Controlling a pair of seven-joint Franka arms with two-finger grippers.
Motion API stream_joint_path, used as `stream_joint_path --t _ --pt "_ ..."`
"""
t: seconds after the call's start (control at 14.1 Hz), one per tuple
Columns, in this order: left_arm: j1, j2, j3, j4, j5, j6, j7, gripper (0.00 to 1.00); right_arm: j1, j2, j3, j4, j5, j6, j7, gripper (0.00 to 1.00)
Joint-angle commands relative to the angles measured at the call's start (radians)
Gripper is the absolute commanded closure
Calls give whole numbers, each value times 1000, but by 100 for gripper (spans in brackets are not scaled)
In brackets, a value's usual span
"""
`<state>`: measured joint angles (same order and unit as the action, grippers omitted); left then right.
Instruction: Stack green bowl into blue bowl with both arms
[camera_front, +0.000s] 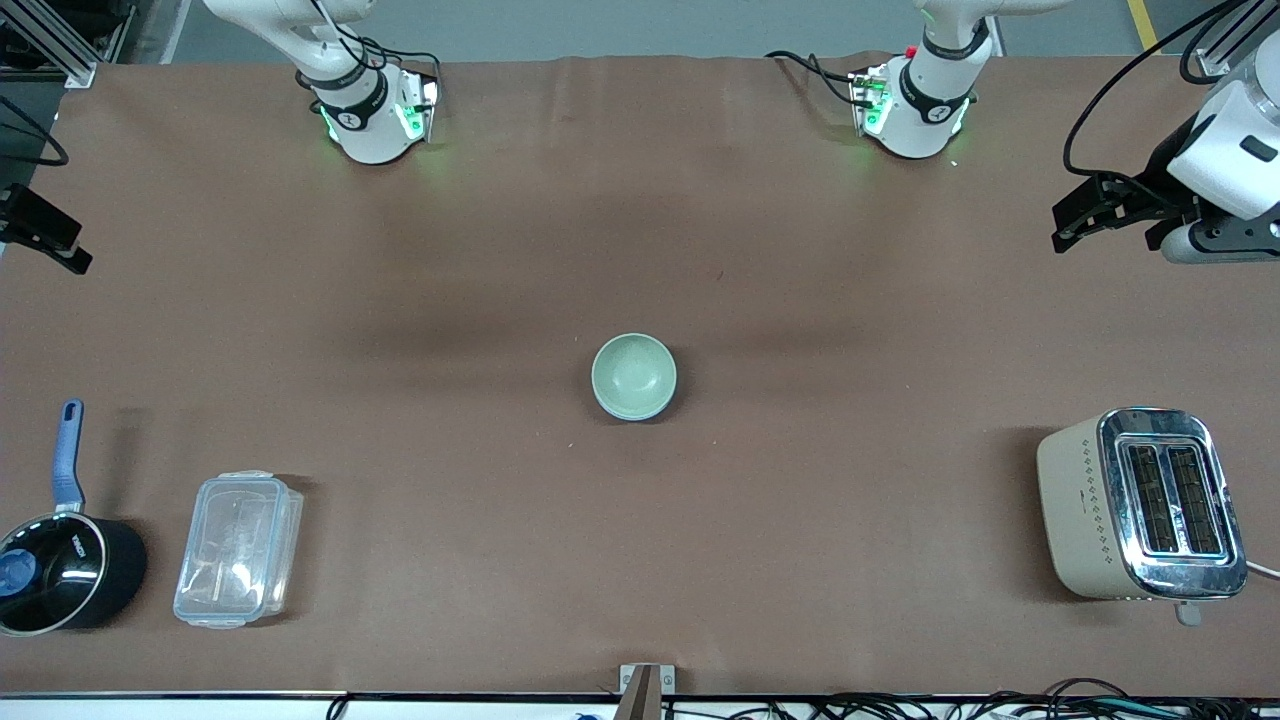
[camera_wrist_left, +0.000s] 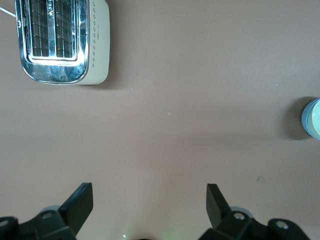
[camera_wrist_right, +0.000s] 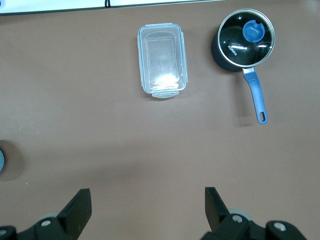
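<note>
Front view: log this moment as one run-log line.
green bowl nested in blue bowl, table centre | left end effector open, over bare table | right end effector open, over bare table | stack done

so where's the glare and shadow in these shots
Front view: toaster chrome top gleams, green bowl casts a slight shadow, green base lights glow. Right wrist view: bright glare on the plastic container, reflections on the pot lid. Left wrist view: toaster chrome shines.

2 bowls (camera_front: 633, 377), 1 toaster (camera_front: 1140, 503), 1 pot (camera_front: 62, 570), 1 container (camera_front: 238, 548).
</note>
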<state>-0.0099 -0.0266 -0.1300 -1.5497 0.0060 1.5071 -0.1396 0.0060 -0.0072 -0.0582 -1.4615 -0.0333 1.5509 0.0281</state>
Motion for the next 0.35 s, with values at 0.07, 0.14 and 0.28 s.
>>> stream_joint_path --t 0.07,0.14,0.28 --pt "-4 8 1 22 0 -7 14 0 3 -4 -2 1 18 -9 -17 0" --pt "-5 8 3 23 0 -7 14 0 3 -4 -2 1 18 -11 -17 0" --pt "-1 7 3 23 2 -13 15 0 2 -4 -2 1 18 -12 -16 0"
